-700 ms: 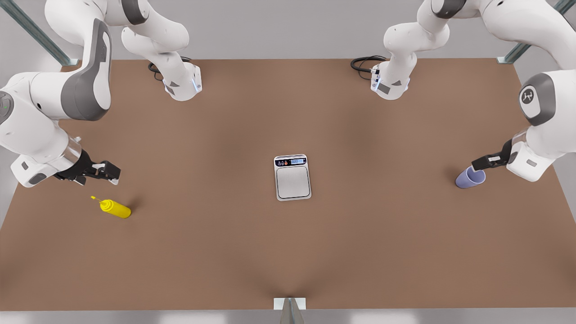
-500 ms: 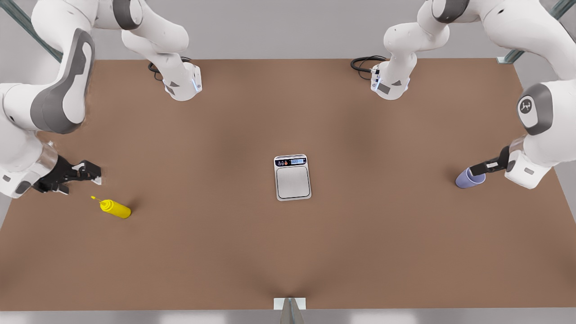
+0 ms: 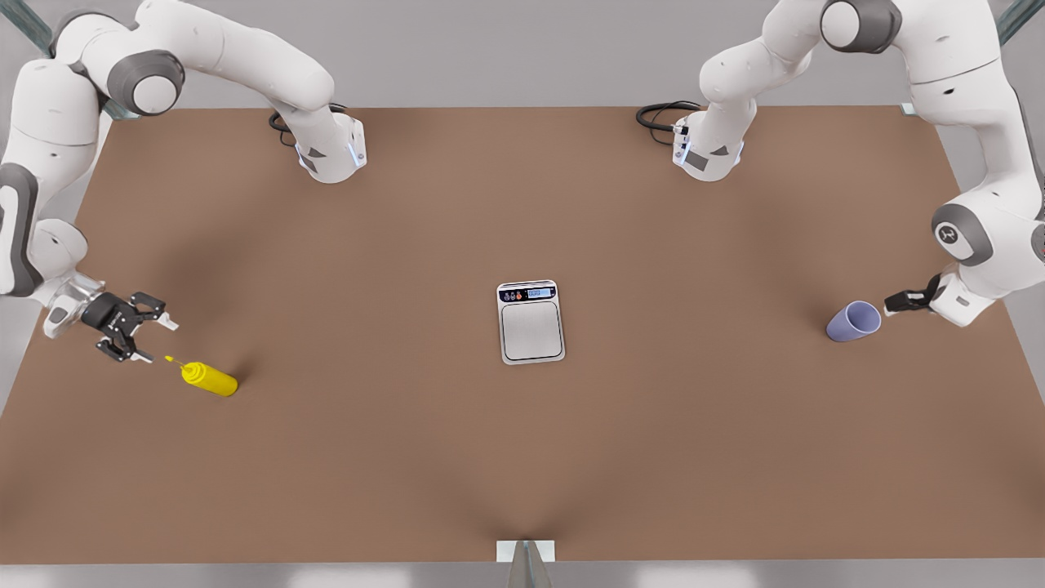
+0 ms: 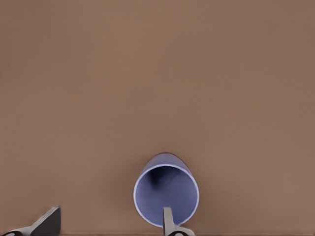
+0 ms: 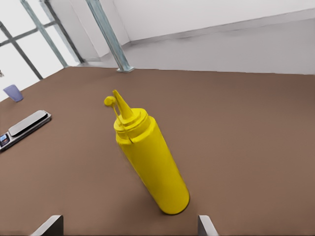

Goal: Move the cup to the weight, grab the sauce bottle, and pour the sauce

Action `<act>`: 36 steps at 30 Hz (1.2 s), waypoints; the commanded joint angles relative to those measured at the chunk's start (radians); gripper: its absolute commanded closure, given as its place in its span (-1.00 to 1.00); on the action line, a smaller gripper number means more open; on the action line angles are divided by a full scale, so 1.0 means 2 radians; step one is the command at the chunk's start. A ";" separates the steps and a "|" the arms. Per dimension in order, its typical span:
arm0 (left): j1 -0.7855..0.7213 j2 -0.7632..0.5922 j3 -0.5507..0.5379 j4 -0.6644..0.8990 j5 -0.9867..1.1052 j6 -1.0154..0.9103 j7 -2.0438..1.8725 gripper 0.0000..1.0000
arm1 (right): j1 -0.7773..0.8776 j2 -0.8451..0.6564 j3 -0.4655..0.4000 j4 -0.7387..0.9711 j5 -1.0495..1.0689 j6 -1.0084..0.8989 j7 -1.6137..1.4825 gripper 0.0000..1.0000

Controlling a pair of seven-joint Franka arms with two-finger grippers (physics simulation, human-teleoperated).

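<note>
Cup [image 3: 854, 321]: standing upright on the table [image 3: 522, 457], well apart from the weight [image 3: 531, 322] toward the front view's right, not yet moved onto it.
Left gripper [image 3: 898, 301]: now lying just beside the cup on its side away from the weight, drawing back from where it reached over the rim 0.7 s ago; jaws released, one fingertip [image 4: 167, 219] overlapping the rim in the left wrist view.
Sauce bottle [image 3: 210, 379]: resting well apart from the weight toward the front view's left, untouched.
Right gripper [image 3: 135, 335]: dropping lower and turning toward the bottle's nozzle, on its side away from the weight; jaws released, bottle lined up between them in the right wrist view.
Meaning: both arms likely realigning for sideways grasps; nothing gripped yet, scale plate bare.
</note>
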 commanded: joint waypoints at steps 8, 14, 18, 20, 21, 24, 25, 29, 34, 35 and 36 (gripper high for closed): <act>0.011 0.041 0.000 0.000 -0.005 0.004 -0.001 -1.00 | 0.004 0.064 0.001 0.020 0.068 0.001 -0.079 -1.00; 0.013 0.057 0.000 0.004 -0.014 0.005 -0.001 -1.00 | 0.022 0.078 0.016 0.028 0.069 0.003 -0.125 -1.00; 0.013 0.077 0.000 0.020 -0.021 0.008 -0.002 -1.00 | 0.023 0.078 0.026 0.034 0.069 0.009 -0.165 -1.00; 0.013 0.083 0.000 0.020 -0.029 0.009 -0.002 -1.00 | 0.023 0.081 0.027 0.038 0.070 0.011 -0.176 -1.00; 0.013 0.087 0.000 0.020 -0.030 0.009 -0.004 -1.00 | 0.023 0.084 0.029 0.038 0.079 0.011 -0.178 -1.00; 0.012 0.101 -0.001 0.021 -0.030 0.020 -0.007 -0.84 | 0.034 0.097 0.031 0.046 0.092 0.011 -0.182 -1.00; 0.012 0.105 -0.002 0.020 -0.030 0.026 -0.008 -0.64 | 0.038 0.101 0.031 0.051 0.093 0.011 -0.182 -1.00; 0.012 0.111 -0.005 0.021 -0.030 0.026 -0.016 0.20 | 0.049 0.104 0.031 0.057 0.097 0.012 -0.181 -1.00; 0.012 0.109 -0.004 0.030 -0.029 0.019 -0.016 0.27 | 0.055 0.104 0.031 0.058 0.091 0.012 -0.177 -0.47; 0.012 0.108 -0.005 0.030 -0.029 0.018 -0.017 0.27 | 0.055 0.104 0.031 0.058 0.091 0.011 -0.177 -0.47; 0.012 0.107 -0.005 0.030 -0.029 0.018 -0.017 0.32 | 0.054 0.104 0.031 0.058 0.091 0.011 -0.177 -0.44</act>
